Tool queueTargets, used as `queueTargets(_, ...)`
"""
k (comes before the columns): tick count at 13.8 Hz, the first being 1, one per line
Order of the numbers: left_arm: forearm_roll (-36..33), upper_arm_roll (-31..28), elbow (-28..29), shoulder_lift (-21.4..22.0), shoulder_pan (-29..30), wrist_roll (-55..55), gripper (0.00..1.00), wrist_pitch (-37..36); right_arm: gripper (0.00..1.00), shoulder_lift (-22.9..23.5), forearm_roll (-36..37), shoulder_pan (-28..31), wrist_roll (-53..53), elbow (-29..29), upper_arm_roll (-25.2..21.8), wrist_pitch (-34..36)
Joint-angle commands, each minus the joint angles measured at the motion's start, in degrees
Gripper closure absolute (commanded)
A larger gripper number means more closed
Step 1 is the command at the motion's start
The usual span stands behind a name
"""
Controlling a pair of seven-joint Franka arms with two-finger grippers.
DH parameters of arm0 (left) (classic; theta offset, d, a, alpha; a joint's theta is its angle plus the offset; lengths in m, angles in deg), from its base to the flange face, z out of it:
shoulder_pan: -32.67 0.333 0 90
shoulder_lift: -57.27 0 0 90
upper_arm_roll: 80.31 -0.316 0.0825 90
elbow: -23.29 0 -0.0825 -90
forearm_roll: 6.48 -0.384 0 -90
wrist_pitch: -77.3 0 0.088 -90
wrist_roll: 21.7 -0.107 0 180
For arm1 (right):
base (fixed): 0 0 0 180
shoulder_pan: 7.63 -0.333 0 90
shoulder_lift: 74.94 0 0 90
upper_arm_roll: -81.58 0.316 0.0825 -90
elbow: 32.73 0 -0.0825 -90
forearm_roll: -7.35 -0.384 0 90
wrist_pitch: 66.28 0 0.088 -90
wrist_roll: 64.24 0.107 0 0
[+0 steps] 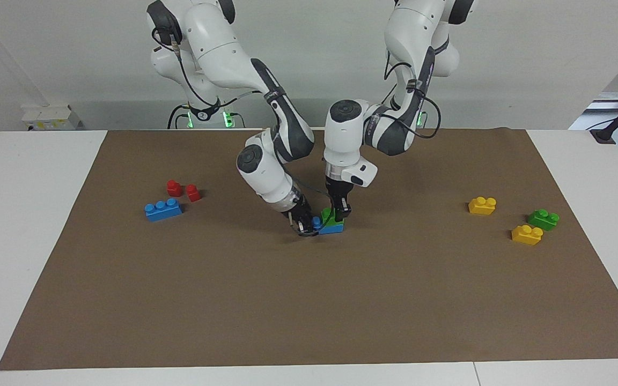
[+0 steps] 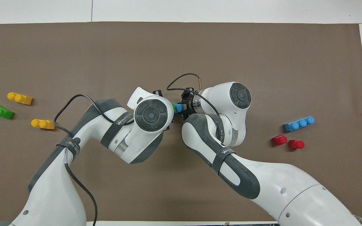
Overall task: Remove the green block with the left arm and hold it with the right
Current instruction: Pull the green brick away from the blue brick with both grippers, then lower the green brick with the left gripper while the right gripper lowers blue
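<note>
At the mat's centre we see the left pincer (image 1: 339,213) pinching the green block (image 1: 330,216), which sits on a blue brick (image 1: 332,228). The right pincer (image 1: 302,221) is clamped on that brick's end, at the block's 9 o'clock in the facing view. If the studs bind, the lift may drag the brick loose (or the block could slip out). We count two green, two blue, two yellow (image 1: 482,205) and two red (image 1: 174,187) bricks.

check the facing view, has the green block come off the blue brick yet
No, the green block sits on the blue brick in the middle of the mat, with the left gripper shut on it.
</note>
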Motion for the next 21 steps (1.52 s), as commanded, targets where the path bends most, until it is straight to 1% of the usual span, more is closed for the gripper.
queueTargets(1, -0.71, -0.64, -0.55, 2.74, -0.46, 0.35, 1.00, -2.79, 1.00, 0.29, -1.78, 0.30, -0.37, 0.25, 0.58, -1.79)
queueTargets(4, -0.71, -0.81, -0.64, 5.55, 0.42, -0.88, 1.00, -5.87, 1.00, 0.29, -1.78, 0.30, -0.37, 0.24, 0.58, -1.79)
queueTargets(6, -0.62, -1.34, -0.64, 6.52, 0.95, -2.90, 1.00, -7.28, 1.00, 0.29, -1.78, 0.30, -0.37, 0.24, 0.58, -1.79)
queueTargets(8, -0.53, -1.17, -0.73, 7.23, 4.10, -5.35, 1.00, -7.81, 1.00, 0.29, -1.78, 0.82, -0.28, -0.54, 0.49, -0.83)
queueTargets(9, -0.53, -1.25, -0.90, 7.40, 4.90, -6.58, 1.00, -7.99, 1.00, 0.20, -1.69, 2.13, -0.28, -1.76, 0.49, 0.83)
queueTargets(11, -0.53, -1.25, -0.73, 7.41, 7.61, -9.65, 1.00, -7.99, 1.00, -0.06, -0.82, 5.03, -0.54, -6.50, 0.32, 7.67)
queueTargets(13, -0.18, -1.25, -0.46, 7.32, 10.86, -13.43, 1.00, -7.73, 1.00, -0.41, -0.11, 8.36, -1.76, -10.46, 0.05, 13.56)
queueTargets(16, 1.13, -1.17, -0.02, 7.23, 17.36, -22.21, 1.00, -7.29, 1.00, -0.59, 3.40, 16.09, -8.25, -14.69, 0.14, 21.65)
queueTargets(17, 2.88, -1.17, 0.06, 7.06, 19.91, -26.77, 1.00, -6.94, 1.00, -1.11, 3.49, 19.07, -13.32, -14.87, 0.05, 24.63)
queueTargets(19, 6.39, -1.17, 1.38, 6.97, 24.22, -36.61, 1.00, -3.44, 1.00, -1.90, 3.49, 26.36, -23.61, -14.44, 0.05, 30.35)
queueTargets(20, 7.46, -1.17, 1.47, 6.88, 25.72, -41.01, 1.00, -2.55, 1.00, -2.17, 3.58, 29.18, -26.10, -13.39, -0.12, 32.12)
queueTargets(21, 7.64, -1.17, 1.47, 6.70, 27.47, -45.05, 1.00, -2.45, 1.00, -2.95, 3.58, 31.82, -26.21, -11.55, -0.30, 33.00)
